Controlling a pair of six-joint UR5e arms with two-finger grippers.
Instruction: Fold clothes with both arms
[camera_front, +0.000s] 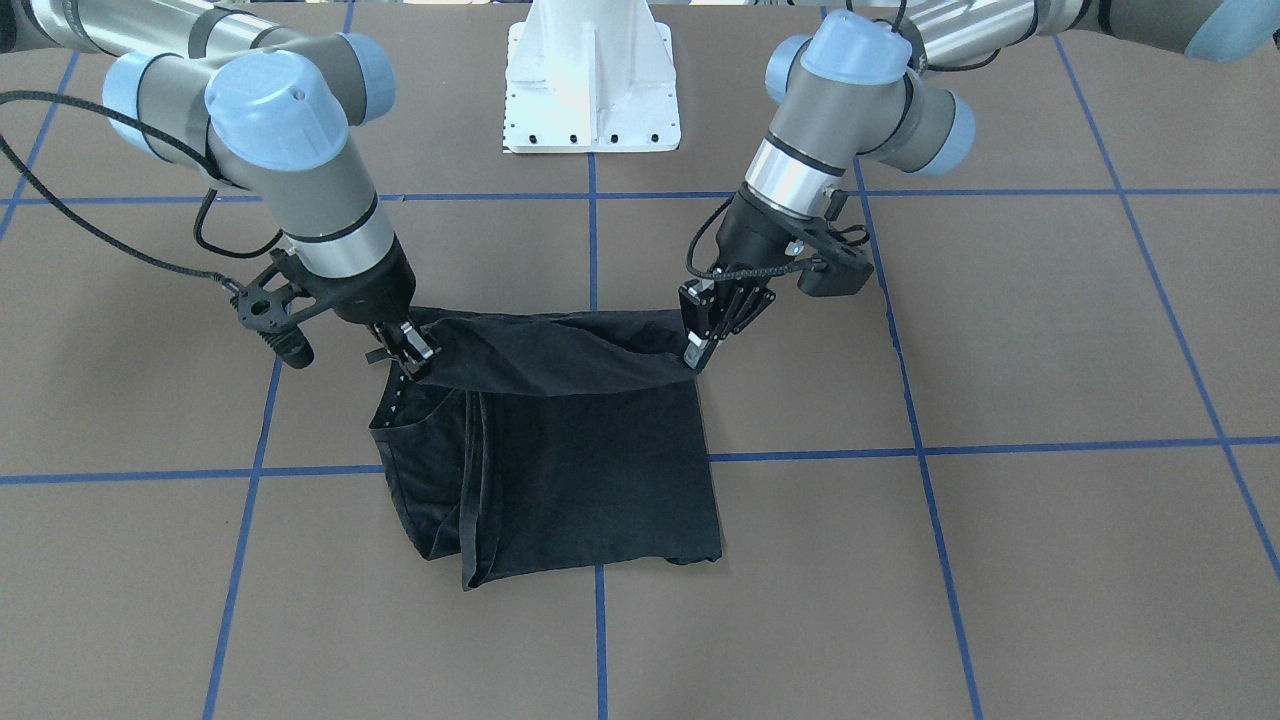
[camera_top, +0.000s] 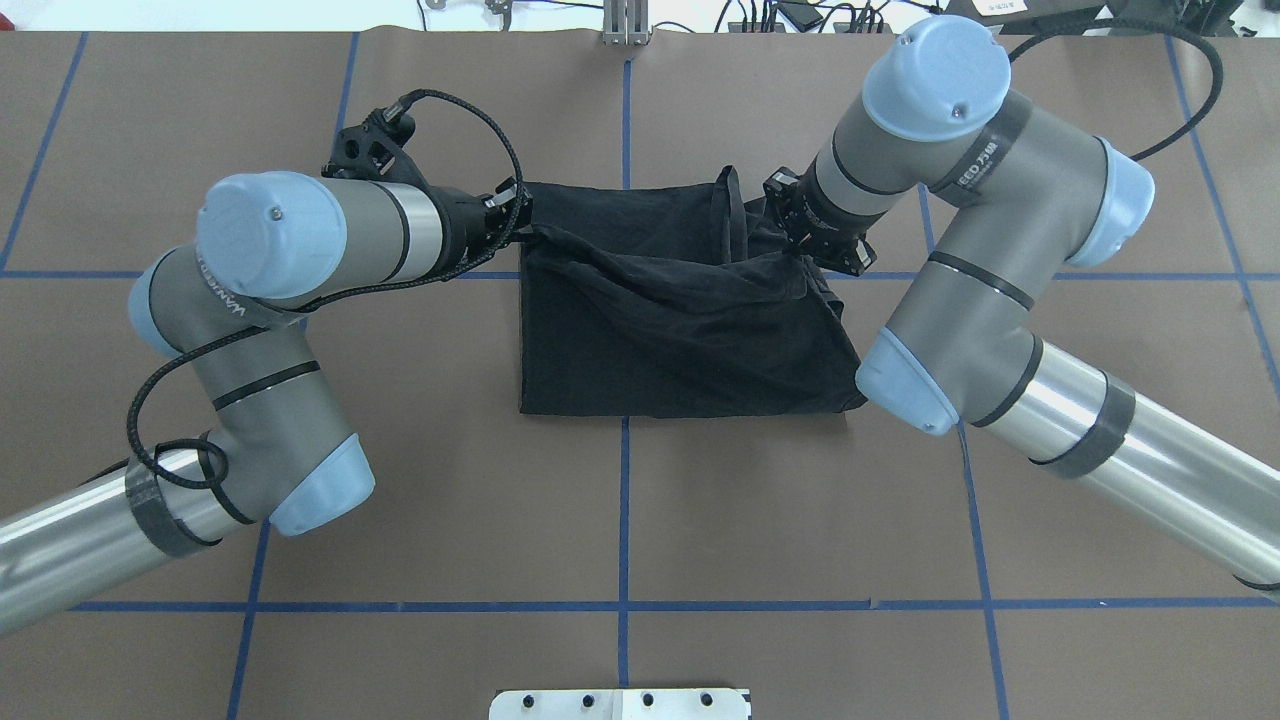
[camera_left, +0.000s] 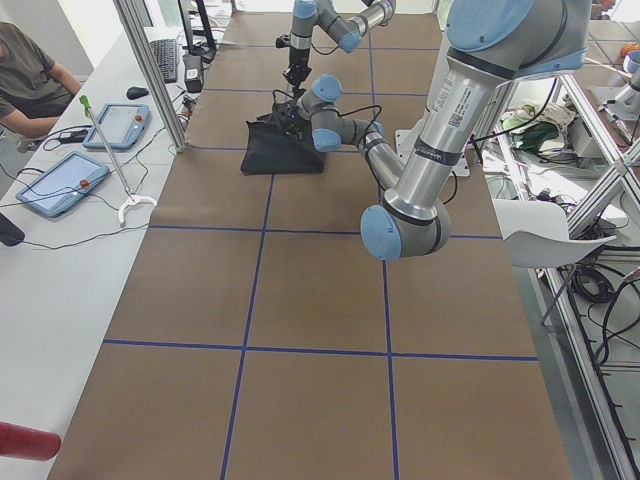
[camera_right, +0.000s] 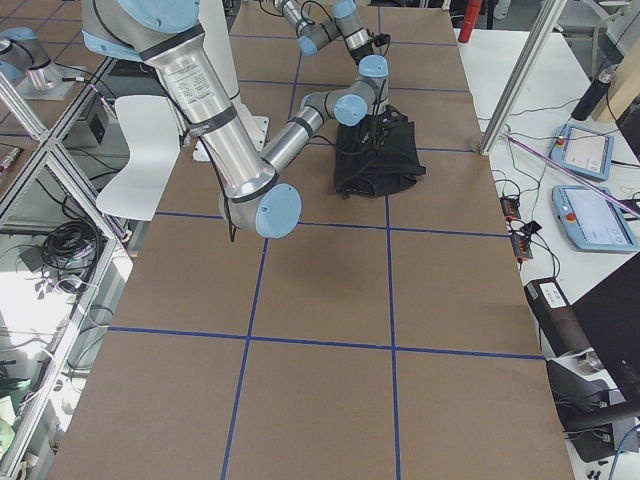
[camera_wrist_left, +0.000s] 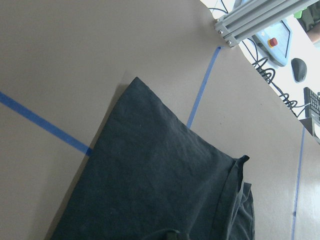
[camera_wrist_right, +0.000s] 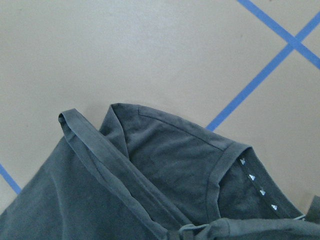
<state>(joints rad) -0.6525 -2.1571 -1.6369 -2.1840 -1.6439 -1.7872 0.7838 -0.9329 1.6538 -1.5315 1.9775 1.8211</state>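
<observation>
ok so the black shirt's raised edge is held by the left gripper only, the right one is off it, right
No, both hold it: the front-facing view shows the right gripper shut on one end of the shirt's raised edge, the left gripper on the other.

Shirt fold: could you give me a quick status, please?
Left tool shut on one corner of the shirt. Right tool shut on the other corner. Edge raised between them, rest on table. Nothing in the way.

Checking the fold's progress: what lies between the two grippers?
In the front-facing view, only the black T-shirt: its lifted edge spans from the right gripper to the left gripper, sagging slightly above the folded part.
</observation>
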